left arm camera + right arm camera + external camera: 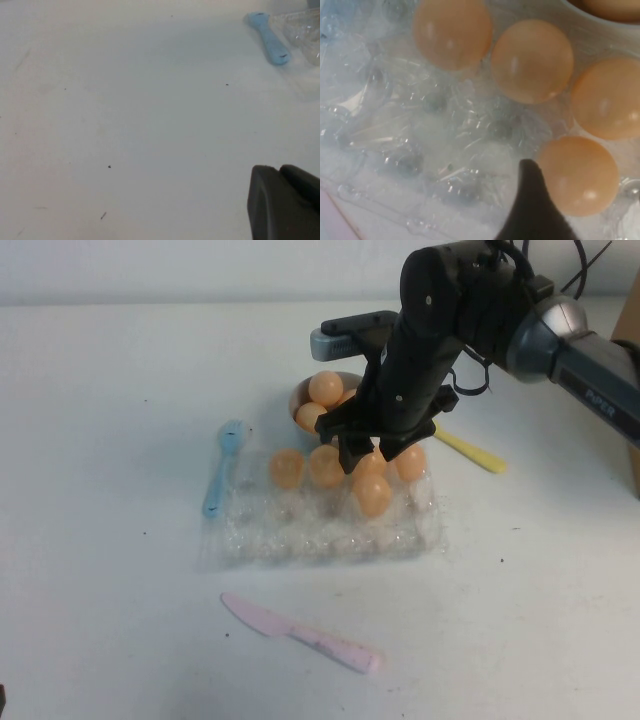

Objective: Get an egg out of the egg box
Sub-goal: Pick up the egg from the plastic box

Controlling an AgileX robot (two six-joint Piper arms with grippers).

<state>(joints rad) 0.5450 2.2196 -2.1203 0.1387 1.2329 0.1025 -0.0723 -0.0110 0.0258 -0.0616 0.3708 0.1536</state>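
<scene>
The clear crinkly egg box (300,535) lies mid-table and holds several peach-orange eggs in its far rows. My right gripper (368,455) reaches down over them, open. Its fingers hover above the eggs. In the right wrist view one dark finger (530,200) hovers above the eggs, which sit in cups of the box (420,150). The other finger is out of view. My left gripper (282,200) is shut and empty over bare table, left of the box corner (306,27).
A small round bowl (299,397) with several eggs stands just behind the box. A blue fork (222,468) lies left of it, also in the left wrist view (267,35). A yellow spoon (470,450) lies right, and a pink knife (300,632) in front.
</scene>
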